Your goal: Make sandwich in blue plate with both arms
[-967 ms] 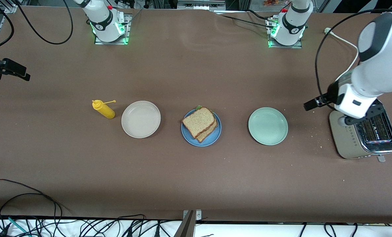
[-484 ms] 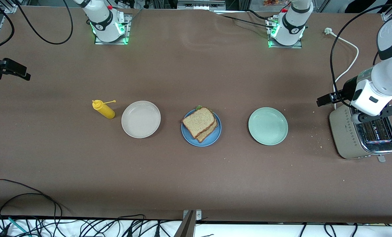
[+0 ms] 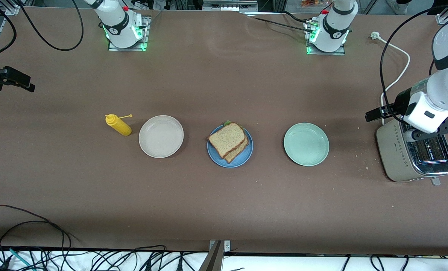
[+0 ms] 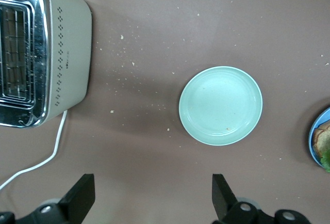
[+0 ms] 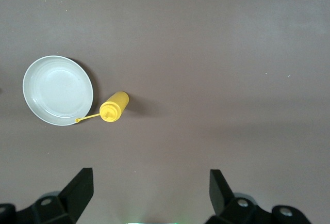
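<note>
The sandwich [image 3: 227,140], two brown bread slices with a bit of green lettuce at its edge, lies on the blue plate [image 3: 243,159] in the middle of the table. Its edge also shows in the left wrist view, sandwich [image 4: 323,140] on plate [image 4: 311,137]. My left gripper [image 3: 436,130] hangs high over the toaster, open and empty; in its wrist view the left gripper [image 4: 153,193] has bare table between its fingers. In the right wrist view, my right gripper [image 5: 149,193] is open and empty high over the table by its arm's base.
A mint-green plate [image 3: 306,144] lies toward the left arm's end, beside the blue plate. A beige plate [image 3: 161,136] and a yellow squeeze bottle [image 3: 119,126] lie toward the right arm's end. A toaster [image 3: 397,158] with a white cord [image 3: 397,49] stands at the left arm's end. Crumbs dot the table.
My left arm has swung away from the mint-green plate toward its own end of the table, and it now hangs over the toaster. Both grippers stay open. The sandwich has not moved.
</note>
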Controlling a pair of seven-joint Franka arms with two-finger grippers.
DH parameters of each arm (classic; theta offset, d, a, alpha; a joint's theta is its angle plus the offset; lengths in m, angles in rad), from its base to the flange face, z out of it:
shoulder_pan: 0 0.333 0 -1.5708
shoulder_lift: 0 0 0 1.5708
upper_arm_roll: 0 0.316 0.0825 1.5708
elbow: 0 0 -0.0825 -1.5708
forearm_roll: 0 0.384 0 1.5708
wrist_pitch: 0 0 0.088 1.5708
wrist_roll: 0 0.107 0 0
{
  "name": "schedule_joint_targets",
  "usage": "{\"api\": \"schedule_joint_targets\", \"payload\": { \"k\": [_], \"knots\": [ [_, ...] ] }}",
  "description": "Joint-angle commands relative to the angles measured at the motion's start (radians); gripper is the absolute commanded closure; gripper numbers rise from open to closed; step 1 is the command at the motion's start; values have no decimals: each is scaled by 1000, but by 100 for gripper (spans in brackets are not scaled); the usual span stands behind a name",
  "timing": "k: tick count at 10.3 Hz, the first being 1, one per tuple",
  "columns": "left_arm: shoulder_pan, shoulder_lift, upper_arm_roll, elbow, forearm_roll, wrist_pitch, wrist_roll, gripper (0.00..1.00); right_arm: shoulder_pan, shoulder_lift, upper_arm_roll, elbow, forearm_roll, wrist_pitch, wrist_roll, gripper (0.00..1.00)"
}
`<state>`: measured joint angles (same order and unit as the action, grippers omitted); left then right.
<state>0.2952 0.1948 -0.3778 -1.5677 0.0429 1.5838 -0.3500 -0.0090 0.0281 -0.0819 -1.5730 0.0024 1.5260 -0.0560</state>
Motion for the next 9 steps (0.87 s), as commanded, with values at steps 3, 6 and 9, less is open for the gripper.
{"api": "schedule_joint_targets", "payload": {
  "k": [3,6,9],
  "knots": [
    [-231,-69,283,-25,-93,-25,63,0,0,4,2,25,-10,-23,8,0],
    [-263,-107,318,-72,-97,7,62,0,0,4,4,25,-9,-23,7,0],
    [-309,-170,370,-145,-118,42,63,0,0,3,4,25,-9,-23,5,0]
  ]
}}
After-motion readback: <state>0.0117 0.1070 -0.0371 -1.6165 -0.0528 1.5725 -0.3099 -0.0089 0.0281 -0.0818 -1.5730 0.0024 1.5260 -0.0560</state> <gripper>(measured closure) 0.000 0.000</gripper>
